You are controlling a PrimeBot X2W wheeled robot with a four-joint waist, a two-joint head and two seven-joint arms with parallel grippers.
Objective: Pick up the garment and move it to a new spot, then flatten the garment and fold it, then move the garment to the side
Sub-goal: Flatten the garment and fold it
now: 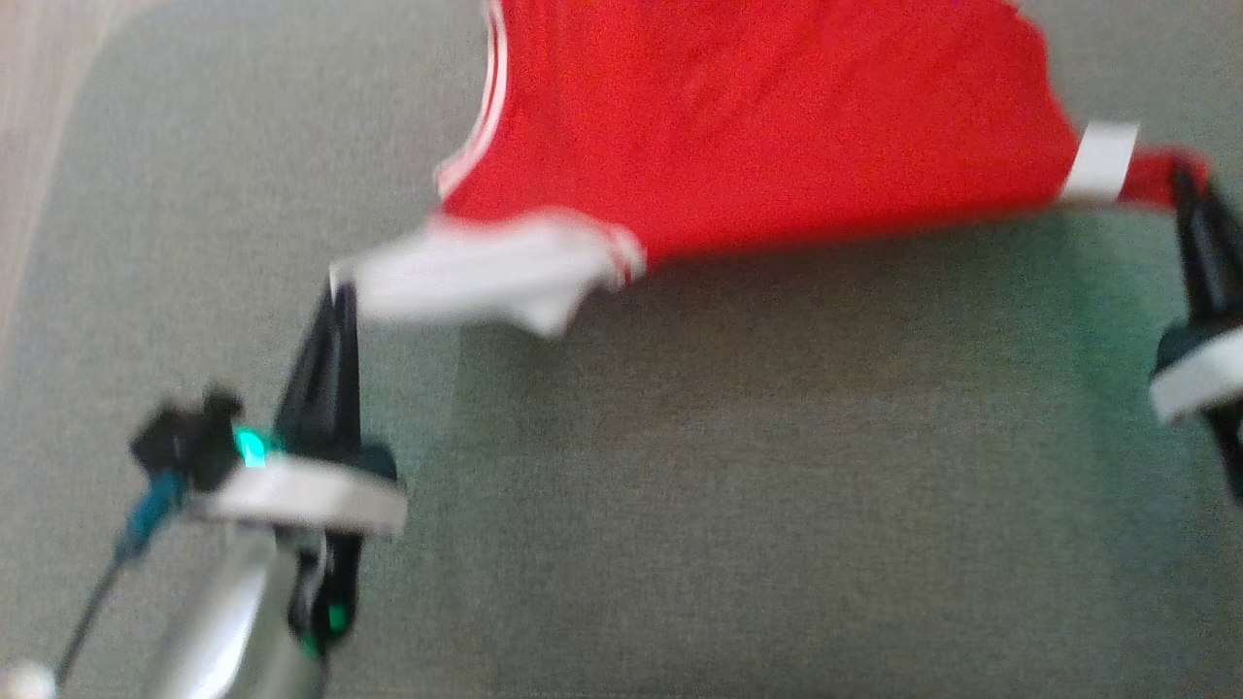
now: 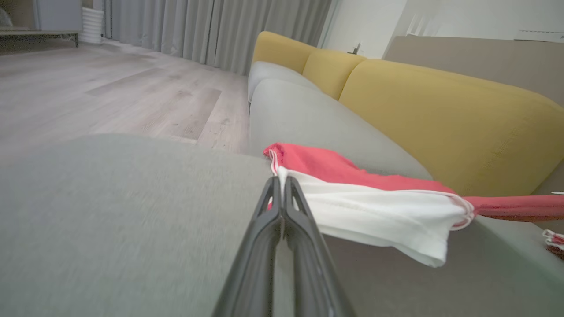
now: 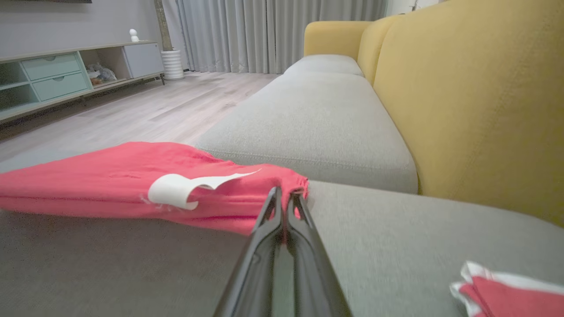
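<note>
A home living room: a grey-and-mustard sofa (image 3: 462, 101), long grey curtains (image 3: 264, 31), wood floor (image 2: 110, 88), and a low sideboard (image 3: 57, 75).

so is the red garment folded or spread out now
Spread out, pulled taut: the red and white cloth garment stretches between the left gripper and right gripper, each shut on one end.

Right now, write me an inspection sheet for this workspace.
Surface: grey sofa cushion, flat.
Job's things: red garment with white trim, stretched between both hands, near edge lifted.
Clutter: another red-and-white cloth on the cushion.
Hands: left hand shut on the garment's white part; right hand shut on its red corner.
Cables: teal cable at the left wrist, away from the fabric.
Surroundings: yellow backrest, wood floor, grey curtains, shelf unit.
</note>
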